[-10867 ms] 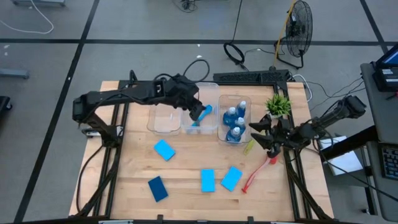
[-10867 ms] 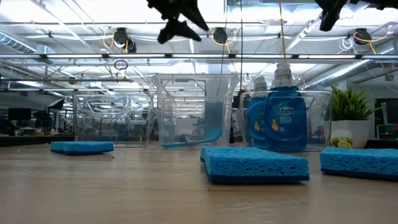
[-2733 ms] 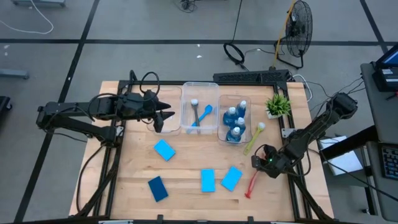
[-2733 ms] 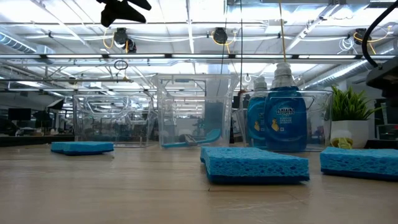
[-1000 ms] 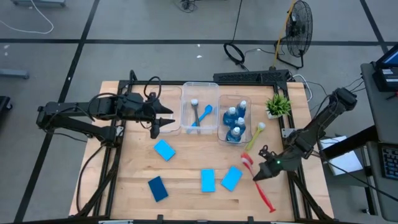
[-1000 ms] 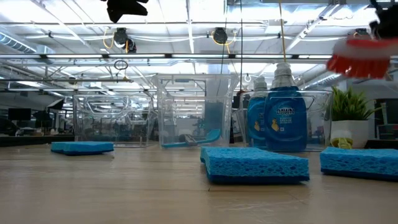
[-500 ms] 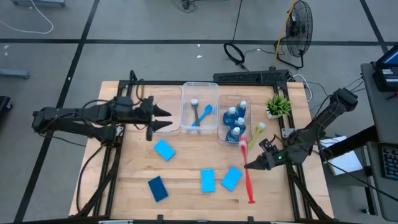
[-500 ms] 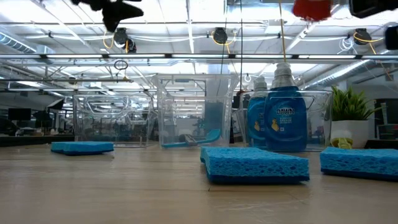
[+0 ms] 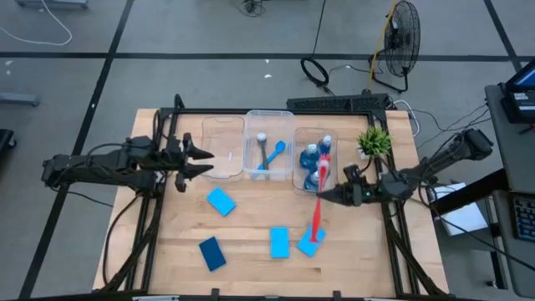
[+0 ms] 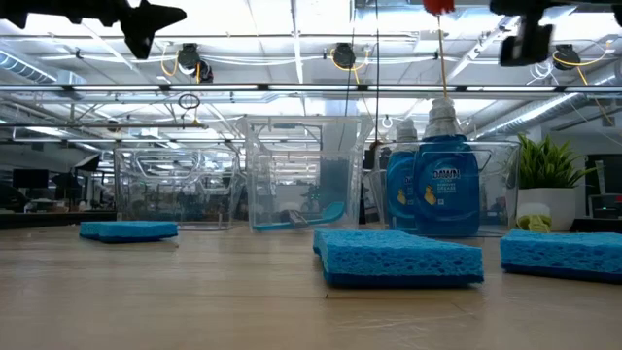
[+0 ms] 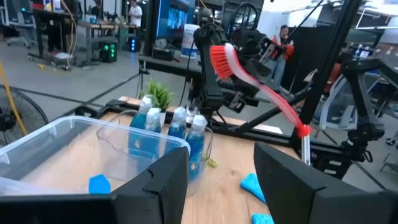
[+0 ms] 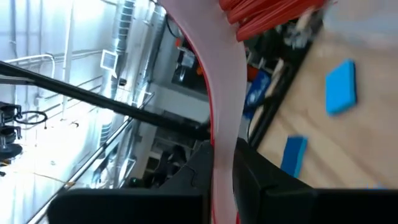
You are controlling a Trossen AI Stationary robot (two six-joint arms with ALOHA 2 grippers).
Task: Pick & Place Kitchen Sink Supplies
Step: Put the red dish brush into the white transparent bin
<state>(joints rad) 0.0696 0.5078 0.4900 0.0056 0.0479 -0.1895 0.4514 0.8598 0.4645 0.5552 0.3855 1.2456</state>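
Note:
My right gripper (image 9: 328, 194) is shut on the red brush (image 9: 318, 209), high over the table beside the right bin of blue bottles (image 9: 314, 155). The brush's bristle head (image 11: 221, 58) is above the bottles and its free end (image 9: 314, 241) above a blue sponge (image 9: 309, 244). More sponges (image 9: 221, 201) (image 9: 279, 242) and a darker one (image 9: 212, 253) lie flat on the table. A blue spoon (image 9: 272, 154) lies in the middle bin. My left gripper (image 9: 203, 159) hovers open by the left bin (image 9: 221, 150), with nothing between its fingers. My right gripper pinches the red brush's handle (image 12: 224, 124) between its two fingers, a short way behind the bristle head. The fingers come level from the table's right and lie across the handle. The brush is lifted clear and tilted, head high and free end (image 11: 303, 130) lower.
Three clear bins stand in a row at the back middle. A small potted plant (image 9: 374, 140) stands at the back right. A yellow-green brush tip (image 11: 212, 163) lies near the bottle bin. Bare wood lies at the near left.
My right gripper has shut on the red brush and brought it up to the bottle bin. The red brush has swung with it: its head now points to the far edge, its free end over the sponge. My left gripper has drawn back toward the left edge.

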